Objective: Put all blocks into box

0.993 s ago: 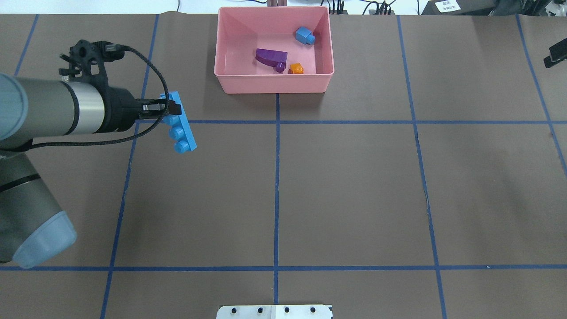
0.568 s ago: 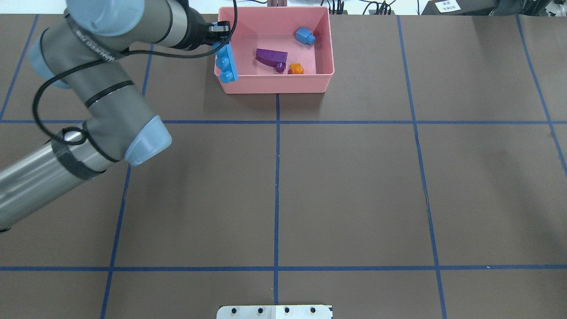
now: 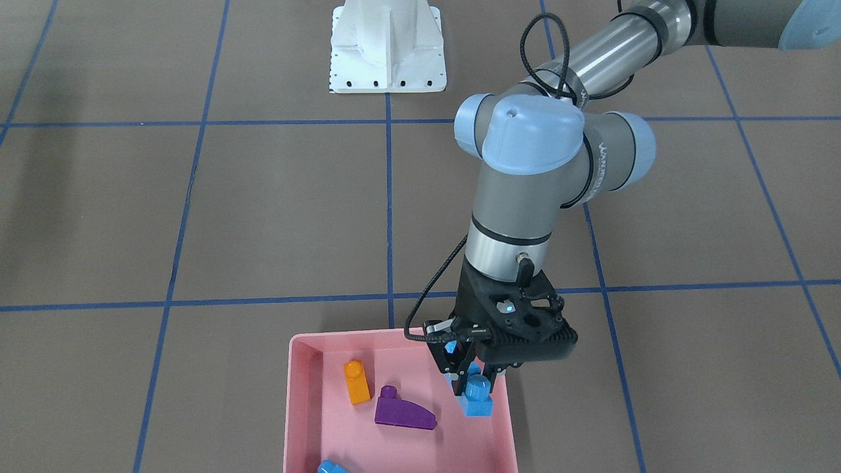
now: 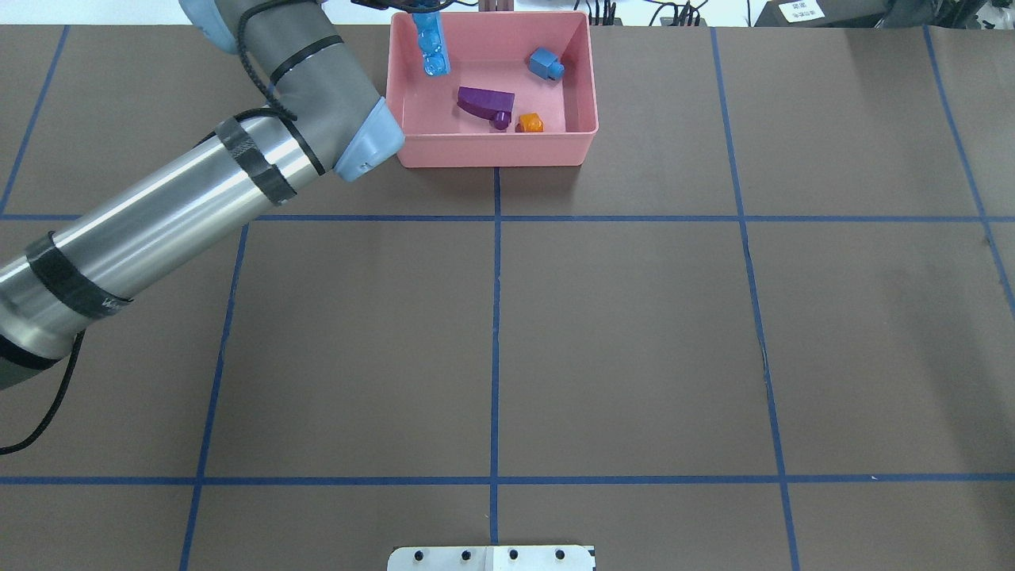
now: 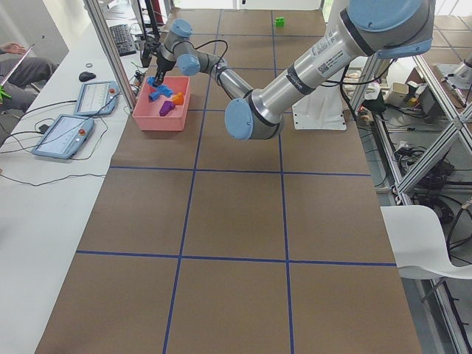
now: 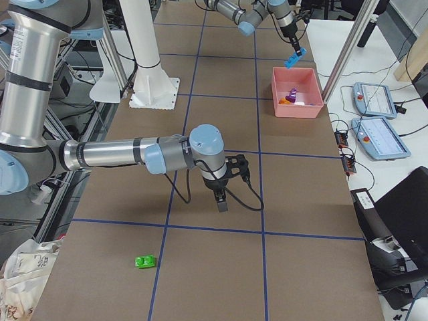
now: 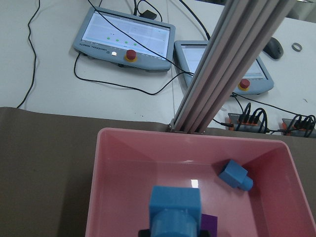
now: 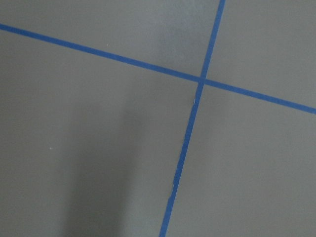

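My left gripper (image 3: 468,369) is shut on the long blue block (image 3: 477,398), which hangs end-down over the pink box (image 3: 289,407). The overhead view shows the long blue block (image 4: 430,47) above the far left part of the box (image 4: 492,159). In the box lie the purple sloped block (image 4: 484,101), the orange block (image 4: 530,123) and the small blue block (image 4: 545,63). The green block (image 6: 145,261) lies on the table far from the box. My right gripper (image 6: 221,206) hangs high over the table; I cannot tell whether it is open.
The white base plate (image 3: 387,46) stands at the robot's side of the table. An aluminium post (image 7: 232,64) and control tablets (image 7: 126,37) stand just beyond the box's far wall.
My left arm has swung the long blue block from the table's left side to the box's left wall, then over the box's far left part. The blocks in the box have not moved.
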`<state>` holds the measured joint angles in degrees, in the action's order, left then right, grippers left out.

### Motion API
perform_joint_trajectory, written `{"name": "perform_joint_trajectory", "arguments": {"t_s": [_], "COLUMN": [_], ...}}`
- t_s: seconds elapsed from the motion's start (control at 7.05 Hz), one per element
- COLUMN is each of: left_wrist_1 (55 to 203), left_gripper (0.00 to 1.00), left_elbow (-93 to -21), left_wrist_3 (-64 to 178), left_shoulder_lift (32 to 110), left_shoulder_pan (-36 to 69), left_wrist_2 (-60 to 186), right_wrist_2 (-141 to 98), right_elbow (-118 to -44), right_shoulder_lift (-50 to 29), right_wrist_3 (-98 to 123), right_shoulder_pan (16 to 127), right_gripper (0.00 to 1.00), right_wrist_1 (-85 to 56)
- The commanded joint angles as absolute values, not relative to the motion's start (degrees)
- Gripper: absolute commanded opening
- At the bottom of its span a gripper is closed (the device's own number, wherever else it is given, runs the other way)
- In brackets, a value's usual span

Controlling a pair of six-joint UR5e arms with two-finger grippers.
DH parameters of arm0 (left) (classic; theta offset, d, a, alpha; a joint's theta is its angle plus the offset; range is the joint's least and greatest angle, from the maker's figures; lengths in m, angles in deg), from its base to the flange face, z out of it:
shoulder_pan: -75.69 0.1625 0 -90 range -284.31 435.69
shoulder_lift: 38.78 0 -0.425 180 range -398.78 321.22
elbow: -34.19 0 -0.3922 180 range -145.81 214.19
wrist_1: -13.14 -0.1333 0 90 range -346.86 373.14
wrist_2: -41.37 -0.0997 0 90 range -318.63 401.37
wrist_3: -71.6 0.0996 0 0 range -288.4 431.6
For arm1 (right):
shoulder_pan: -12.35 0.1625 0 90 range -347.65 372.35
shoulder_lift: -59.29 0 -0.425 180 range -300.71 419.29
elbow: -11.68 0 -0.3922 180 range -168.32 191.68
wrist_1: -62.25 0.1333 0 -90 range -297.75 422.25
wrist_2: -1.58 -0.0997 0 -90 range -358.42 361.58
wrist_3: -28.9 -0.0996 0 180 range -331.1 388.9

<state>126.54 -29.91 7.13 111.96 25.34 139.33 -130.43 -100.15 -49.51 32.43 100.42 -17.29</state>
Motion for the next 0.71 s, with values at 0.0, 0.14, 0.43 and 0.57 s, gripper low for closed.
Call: {"name": "perform_joint_trajectory", "arguments": {"t_s": [0.0,0.14,0.43,0.57], "left_wrist_1": [126.5,126.2,122.6,120.6], "left_gripper": [0.92,1.0,1.0,1.0], "left_elbow": [-26.3,-27.5,-32.7,-40.1], "left_wrist_3": [7.7,8.7,14.0,16.6], "left_shoulder_lift": [114.2,114.2,112.7,107.2], "left_shoulder_pan": [25.6,25.8,25.4,25.5], "left_wrist_2": [139.0,139.5,146.6,147.1], "right_wrist_2": [-132.1,-132.1,-132.4,-132.4], "right_elbow": [-100.0,-99.5,-95.5,-94.8], "right_shoulder_lift": [-58.2,-60.9,-64.2,-67.2], "right_wrist_3": [37.8,40.2,47.2,48.1], "right_shoulder_pan": [105.0,107.9,113.8,115.8], "right_gripper": [0.99,0.99,0.99,0.99], "right_wrist_1": [-13.7,-13.7,-13.1,-12.9]}}
